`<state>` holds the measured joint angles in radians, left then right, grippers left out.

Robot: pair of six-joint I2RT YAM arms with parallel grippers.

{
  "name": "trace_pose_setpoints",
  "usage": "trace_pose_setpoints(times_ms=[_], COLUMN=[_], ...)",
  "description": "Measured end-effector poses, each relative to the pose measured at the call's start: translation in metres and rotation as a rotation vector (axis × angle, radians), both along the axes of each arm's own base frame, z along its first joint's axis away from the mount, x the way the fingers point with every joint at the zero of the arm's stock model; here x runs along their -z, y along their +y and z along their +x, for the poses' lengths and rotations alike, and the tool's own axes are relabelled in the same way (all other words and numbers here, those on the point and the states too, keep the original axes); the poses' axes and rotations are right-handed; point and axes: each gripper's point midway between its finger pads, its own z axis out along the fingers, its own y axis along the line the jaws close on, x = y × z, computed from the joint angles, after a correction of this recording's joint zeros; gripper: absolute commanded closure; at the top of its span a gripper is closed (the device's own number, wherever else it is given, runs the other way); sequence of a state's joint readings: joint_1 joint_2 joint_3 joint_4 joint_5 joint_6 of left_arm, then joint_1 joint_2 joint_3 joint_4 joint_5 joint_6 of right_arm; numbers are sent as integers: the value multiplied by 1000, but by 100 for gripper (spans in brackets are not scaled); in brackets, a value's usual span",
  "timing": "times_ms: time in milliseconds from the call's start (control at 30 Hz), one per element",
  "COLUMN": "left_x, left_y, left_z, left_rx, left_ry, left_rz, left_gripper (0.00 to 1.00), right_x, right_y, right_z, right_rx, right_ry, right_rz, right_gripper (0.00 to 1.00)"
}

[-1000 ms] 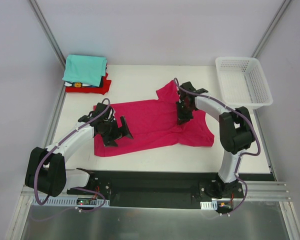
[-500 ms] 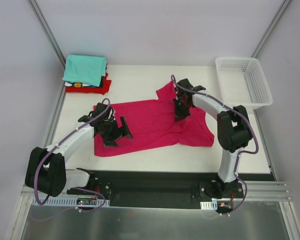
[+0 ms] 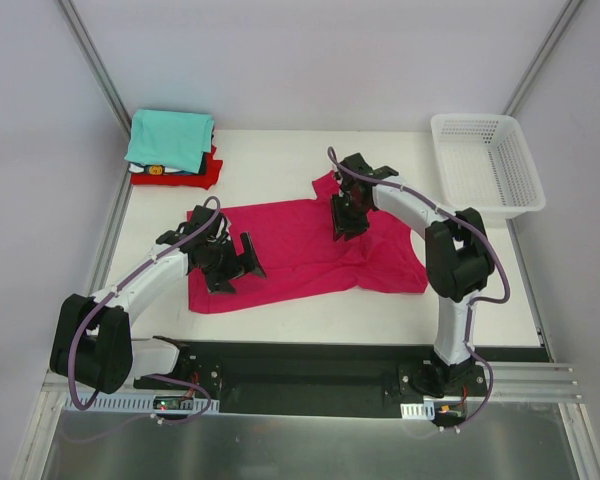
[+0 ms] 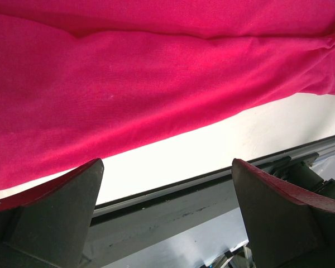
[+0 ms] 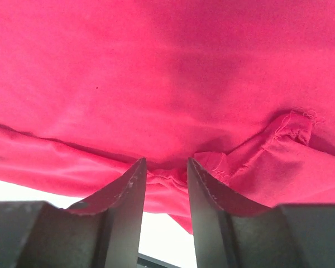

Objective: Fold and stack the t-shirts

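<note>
The big magenta t-shirt (image 3: 300, 250) lies spread across the middle of the worktop (image 3: 270, 155). It is soft, matte knit, rumpled along its folds, with one stitched edge curled up. The right fingers (image 5: 123, 206) stand narrowly parted at a crease toward its near side; I cannot tell whether they nip any cloth. The left fingers (image 4: 50, 206) gape wide, holding nothing, over its near hem. A deep pinch through both layers, pulled taut, would fold it cleanly. The folded t-shirts (image 3: 170, 140), teal on top, sit beyond its far left corner.

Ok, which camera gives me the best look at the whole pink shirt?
Top external: the pink shirt shows almost whole there, spread out. Left wrist catches only its near edge; right wrist only a bunched hem up close.
</note>
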<state>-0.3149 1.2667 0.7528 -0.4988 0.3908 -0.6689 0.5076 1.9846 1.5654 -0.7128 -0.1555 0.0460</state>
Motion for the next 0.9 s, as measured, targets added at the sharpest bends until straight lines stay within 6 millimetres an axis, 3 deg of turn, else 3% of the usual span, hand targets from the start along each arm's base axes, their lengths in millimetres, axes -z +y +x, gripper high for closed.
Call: trace_pose_setpoints(times_ms=[900], left_x=[0], left_y=[0], left_z=[0], left_rx=[0], left_ry=[1], left_rz=[0], left_gripper=[1], right_x=[24], right_y=[-35], right_z=[-20], right_rx=[21], right_ry=[62], right_rz=[-144], right_gripper=[57])
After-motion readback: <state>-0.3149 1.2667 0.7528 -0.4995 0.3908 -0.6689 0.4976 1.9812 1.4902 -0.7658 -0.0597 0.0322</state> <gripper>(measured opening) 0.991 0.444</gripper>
